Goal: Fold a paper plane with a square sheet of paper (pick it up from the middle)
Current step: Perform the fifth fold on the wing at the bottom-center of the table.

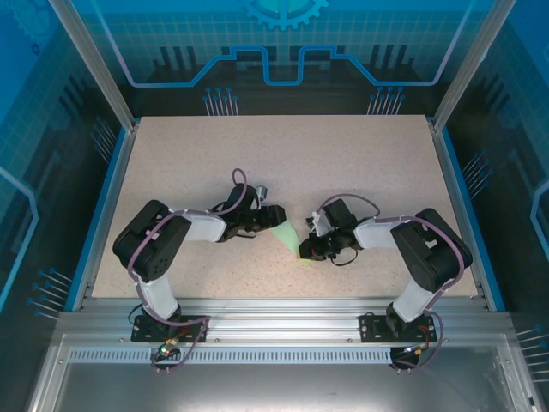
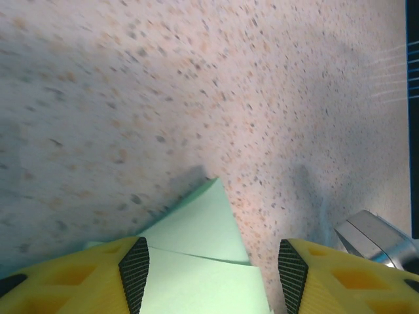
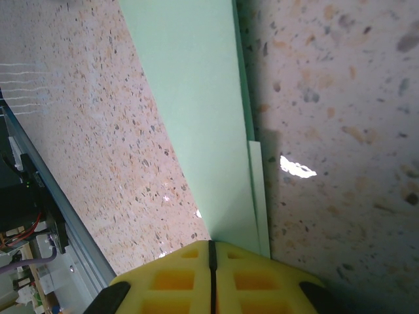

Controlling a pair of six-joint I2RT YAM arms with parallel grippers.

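Right gripper (image 3: pixel 211 246) is clenched tight, pinching one end of the paper plane (image 3: pixel 196 98), which lies mid-frame in the overhead view. Left gripper (image 2: pixel 213 278) is spread apart, pads straddling the wide end, all on the speckled table (image 1: pixel 343 154).

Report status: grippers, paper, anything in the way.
Left gripper open, fingers straddling the paper. Right gripper shut on its end. Paper folded to a point, lying between both arms. Nothing seen in the way.
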